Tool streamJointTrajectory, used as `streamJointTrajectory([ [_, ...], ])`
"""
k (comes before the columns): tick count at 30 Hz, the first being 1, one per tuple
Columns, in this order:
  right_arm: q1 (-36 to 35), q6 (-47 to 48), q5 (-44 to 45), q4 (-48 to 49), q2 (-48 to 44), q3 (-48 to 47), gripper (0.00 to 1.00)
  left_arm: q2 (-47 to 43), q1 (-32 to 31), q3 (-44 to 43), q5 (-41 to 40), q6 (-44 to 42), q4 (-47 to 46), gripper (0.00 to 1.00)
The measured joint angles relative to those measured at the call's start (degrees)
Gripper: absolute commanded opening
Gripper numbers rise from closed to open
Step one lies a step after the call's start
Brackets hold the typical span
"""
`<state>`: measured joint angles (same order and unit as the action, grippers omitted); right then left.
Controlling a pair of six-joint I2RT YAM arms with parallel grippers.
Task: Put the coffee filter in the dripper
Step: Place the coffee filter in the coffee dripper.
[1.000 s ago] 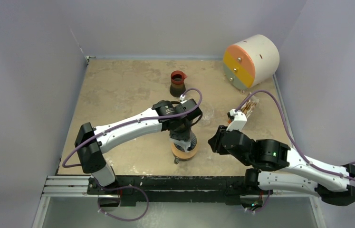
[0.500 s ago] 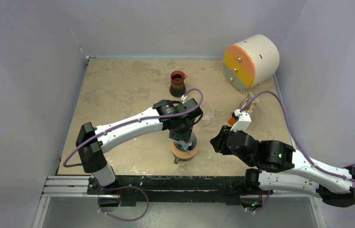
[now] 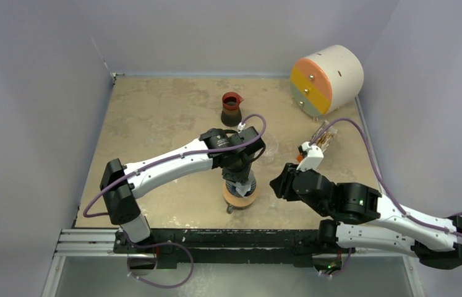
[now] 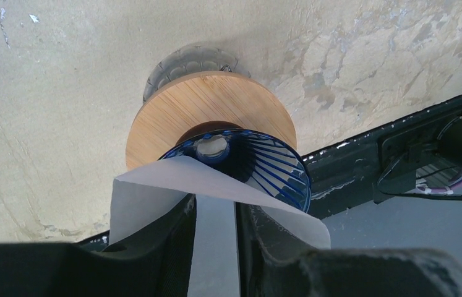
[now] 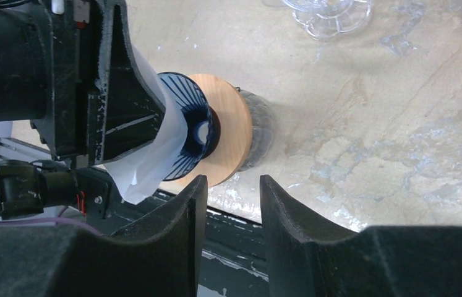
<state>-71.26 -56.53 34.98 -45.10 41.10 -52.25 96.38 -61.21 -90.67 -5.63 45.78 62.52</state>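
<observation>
**K:** Where is the filter?

**M:** In the left gripper. The fingers are apart inside the paper, which wraps around them. The sheet reaches the dripper at its near rim and covers part of the mouth. The blue ribs on the far side are bare.

**K:** Seated, then?

**M:** No, by my reading. The right wrist view shows the paper draped over the rim on the gripper's side, with a fold hanging outside the cone. It looks partly opened, bent around the spread fingers.

**K:** Why come in from above?

**M:** The dripper's mouth faces up. It stands on the wooden ring, which rests on the glass cup. A hold at the paper's upper edge leaves the lower part free to go down into the cone.

**K:** And the right gripper?

**M:** It is just beside the dripper and not touching it. Its fingers are spread with nothing between them, and they point at the ring. My guess is that it is placed to steady the stack or nudge the paper.

**K:** Risks?

**M:** The stack is tall and narrow, so a sideways drag from the paper could tip it. If the paper is let go now, the outside fold could pull the sheet off the rim.

**K:** What does the next move call for?

**M:** Centre the paper over the mouth and lower it further in before the hold is released.
</observation>
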Motion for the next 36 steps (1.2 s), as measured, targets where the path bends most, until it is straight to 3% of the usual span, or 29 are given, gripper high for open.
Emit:
streamJointTrajectory([
  [12, 0.00, 2.73, -1.55, 7.56, 9.20, -0.96, 0.41, 0.13, 0.00, 0.00, 0.11, -0.44, 0.13, 0.24],
  [30, 0.00, 4.76, -2.97, 12.31, 12.76, -3.74, 0.37, 0.13, 0.00, 0.42, 0.09, -0.59, 0.15, 0.23],
  [36, 0.00, 5.01, -2.64, 12.59, 14.43, -3.74, 0.33, 0.13, 0.00, 0.44, 0.26, -0.61, 0.15, 0.16],
])
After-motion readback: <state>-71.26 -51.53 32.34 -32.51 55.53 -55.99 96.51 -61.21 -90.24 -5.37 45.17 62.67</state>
